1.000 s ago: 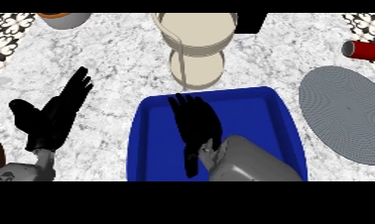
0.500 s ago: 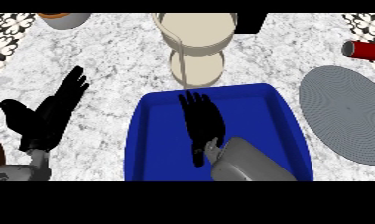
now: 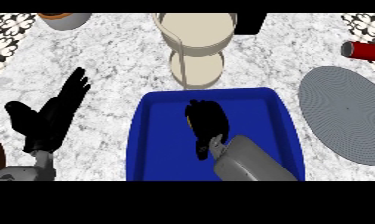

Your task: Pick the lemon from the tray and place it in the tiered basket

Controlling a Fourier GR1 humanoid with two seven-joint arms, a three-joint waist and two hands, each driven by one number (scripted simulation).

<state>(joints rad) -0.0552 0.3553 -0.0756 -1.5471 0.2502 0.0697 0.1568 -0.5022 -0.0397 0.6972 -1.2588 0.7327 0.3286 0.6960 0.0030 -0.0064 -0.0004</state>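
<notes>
My right hand (image 3: 207, 121) is over the middle of the blue tray (image 3: 150, 139), fingers curled down. A thin yellow sliver of the lemon (image 3: 188, 114) shows at the hand's left edge; the hand hides the rest of it. The cream tiered basket (image 3: 196, 34) stands just beyond the tray's far rim, its upper tier above a smaller lower tier (image 3: 198, 69). My left hand (image 3: 51, 116) rests open on the counter left of the tray, fingers pointing away.
A grey round plate (image 3: 341, 111) lies right of the tray. A red can (image 3: 359, 49) lies at the far right edge. A grey bowl with an orange rim (image 3: 64, 19) sits at the far left, and a dark box (image 3: 251, 22) behind the basket.
The right hand's fingers, straight before, have curled down over the tray's middle. The left hand has shifted slightly and stays open.
</notes>
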